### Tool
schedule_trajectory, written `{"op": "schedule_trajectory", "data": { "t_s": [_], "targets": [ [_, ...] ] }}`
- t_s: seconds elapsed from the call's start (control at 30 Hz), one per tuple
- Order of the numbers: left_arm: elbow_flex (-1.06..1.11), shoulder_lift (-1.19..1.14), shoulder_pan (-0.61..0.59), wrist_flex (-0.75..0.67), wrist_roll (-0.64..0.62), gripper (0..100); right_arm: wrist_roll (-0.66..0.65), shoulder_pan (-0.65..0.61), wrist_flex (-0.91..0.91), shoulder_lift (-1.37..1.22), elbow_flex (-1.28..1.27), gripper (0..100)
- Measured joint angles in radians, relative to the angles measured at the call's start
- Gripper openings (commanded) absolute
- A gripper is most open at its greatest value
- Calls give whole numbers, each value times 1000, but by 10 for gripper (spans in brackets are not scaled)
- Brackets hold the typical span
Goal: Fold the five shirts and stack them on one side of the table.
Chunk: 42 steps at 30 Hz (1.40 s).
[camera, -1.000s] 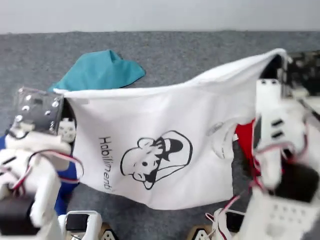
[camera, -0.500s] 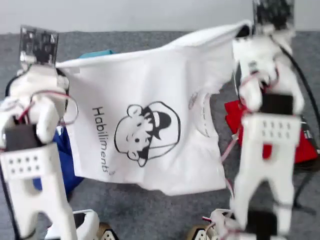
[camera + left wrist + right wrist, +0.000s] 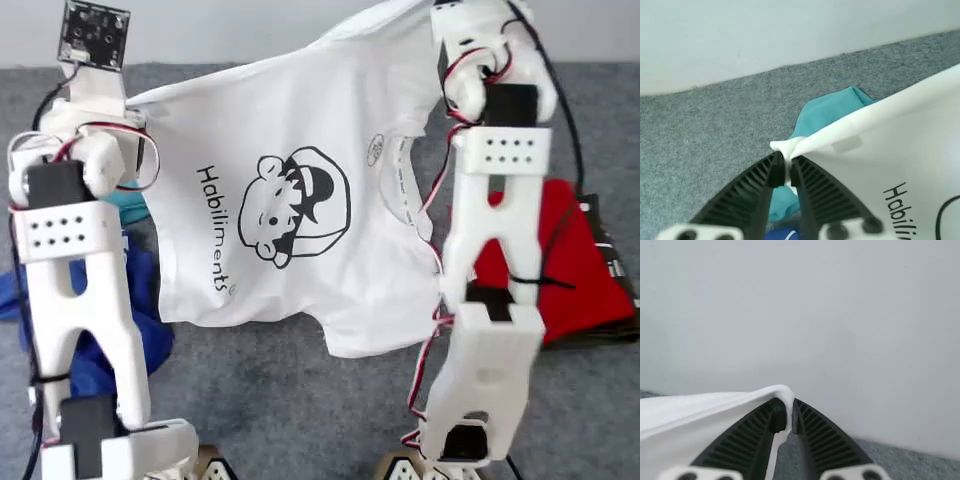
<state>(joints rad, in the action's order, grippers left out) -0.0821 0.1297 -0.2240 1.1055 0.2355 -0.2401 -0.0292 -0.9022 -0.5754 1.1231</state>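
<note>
A white shirt (image 3: 300, 130) with a black printed figure hangs spread between both arms above the grey table (image 3: 300, 420). My left gripper (image 3: 783, 167) is shut on one corner of the white shirt (image 3: 900, 145), at the far left in the high view. My right gripper (image 3: 788, 415) is shut on an edge of the white shirt (image 3: 700, 415), high at the far right, facing the wall. A teal shirt (image 3: 830, 115) lies crumpled on the table beyond the left gripper. A blue shirt (image 3: 90, 340) lies under the left arm. A red shirt (image 3: 570, 260) lies at the right.
The red shirt rests on a dark flat thing (image 3: 600, 225) by the right table edge. A pale wall (image 3: 790, 35) rises behind the table's far edge. Bare grey carpet shows in front of the hanging shirt's lower edge.
Both arms have lowered and swung toward the far wall, carrying the white shirt down and away. The shirt now hangs stretched farther out, and more of the red shirt shows.
</note>
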Motion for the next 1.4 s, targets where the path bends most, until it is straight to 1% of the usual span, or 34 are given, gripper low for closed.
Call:
{"op": "schedule_trajectory", "data": {
  "t_s": [0.13,0.4,0.6,0.8,0.97,1.1,1.17,1.3,1.4],
  "targets": [
    [-46,-63,0,-14,0,13,0,-15,0,-140,173,9],
    [-164,-226,-8,-21,0,13,0,-35,5,-319,351,9],
    [-298,-331,-18,-17,-92,13,0,-40,14,-365,384,9],
    [-367,-446,-40,103,-101,13,0,-54,-175,-382,367,9],
    [-414,-566,-64,195,-87,13,0,-54,-227,-411,308,9],
    [-463,-603,-66,287,-60,13,0,-54,-304,-411,307,9],
    [-502,-606,-68,365,-60,13,0,-54,-382,-411,316,9],
    [-565,-609,-68,569,-40,13,-2,-48,-591,-399,365,9],
    [-542,-609,-69,615,-29,13,-31,-46,-766,-370,381,9]
  ]
}}
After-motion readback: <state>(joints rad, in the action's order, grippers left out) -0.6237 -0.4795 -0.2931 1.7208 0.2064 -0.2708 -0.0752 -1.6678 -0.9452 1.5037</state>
